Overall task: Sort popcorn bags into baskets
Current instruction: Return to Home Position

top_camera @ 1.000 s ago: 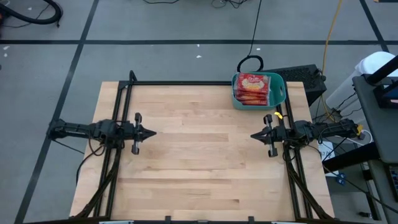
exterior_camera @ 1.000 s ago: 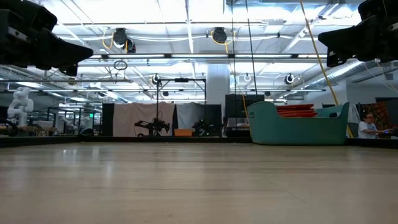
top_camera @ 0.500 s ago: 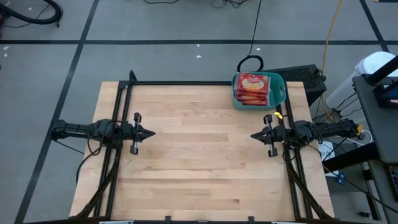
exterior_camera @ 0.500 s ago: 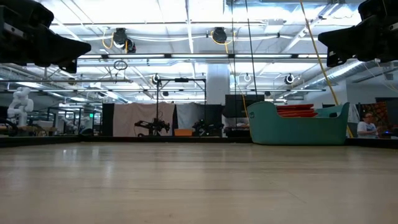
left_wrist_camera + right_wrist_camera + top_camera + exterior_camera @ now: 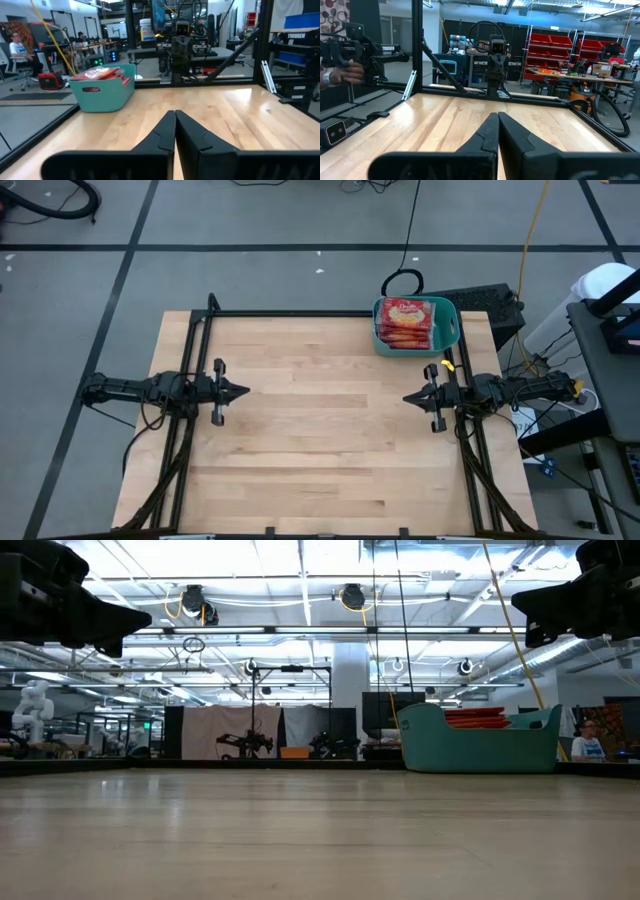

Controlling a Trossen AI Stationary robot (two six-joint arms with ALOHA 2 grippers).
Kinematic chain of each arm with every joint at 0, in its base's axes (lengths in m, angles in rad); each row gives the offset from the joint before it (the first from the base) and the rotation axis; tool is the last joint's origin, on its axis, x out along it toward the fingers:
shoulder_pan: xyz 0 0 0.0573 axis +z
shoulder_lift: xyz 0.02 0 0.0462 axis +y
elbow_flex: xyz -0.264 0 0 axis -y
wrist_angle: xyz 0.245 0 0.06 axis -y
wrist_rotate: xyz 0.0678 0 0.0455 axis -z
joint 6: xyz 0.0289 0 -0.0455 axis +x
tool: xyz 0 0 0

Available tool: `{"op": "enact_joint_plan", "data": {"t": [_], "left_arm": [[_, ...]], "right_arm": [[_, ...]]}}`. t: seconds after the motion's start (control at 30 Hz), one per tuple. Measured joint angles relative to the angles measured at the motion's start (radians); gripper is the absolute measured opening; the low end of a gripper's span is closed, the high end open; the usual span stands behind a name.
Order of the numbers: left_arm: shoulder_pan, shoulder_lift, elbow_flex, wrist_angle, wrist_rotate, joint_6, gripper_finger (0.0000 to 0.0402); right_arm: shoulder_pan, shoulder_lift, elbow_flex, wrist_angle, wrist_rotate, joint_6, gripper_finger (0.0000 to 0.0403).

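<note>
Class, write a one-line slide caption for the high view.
Red popcorn bags stacked in teal basket; left gripper, right gripper shut over table.

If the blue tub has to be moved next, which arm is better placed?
Probably the right. The tub sits in a corner of the table on the right arm's side, near the right hand; the left hand is across the table. Both are shut, empty.

From here I see a pale wooden table (image 5: 320, 430) edged by a black metal frame (image 5: 300, 313). On the grey floor (image 5: 250, 220), a black cable loop (image 5: 402, 281) lies at one o'clock from the table's centre, with a yellow cable (image 5: 535, 225) trailing beyond it. Red storage bins (image 5: 545, 55) fill shelves across the room. A seated person (image 5: 588, 740) shows at three o'clock in the low view.
</note>
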Motion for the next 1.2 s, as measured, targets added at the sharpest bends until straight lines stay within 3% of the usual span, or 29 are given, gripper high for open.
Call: {"op": "enact_joint_plan", "data": {"t": [1.2], "left_arm": [[0.000, 0.000, -0.002, 0.034, -0.002, 0.021, 0.0017]], "right_arm": [[0.000, 0.000, 0.000, 0.000, 0.000, 0.000, 0.0000]]}}
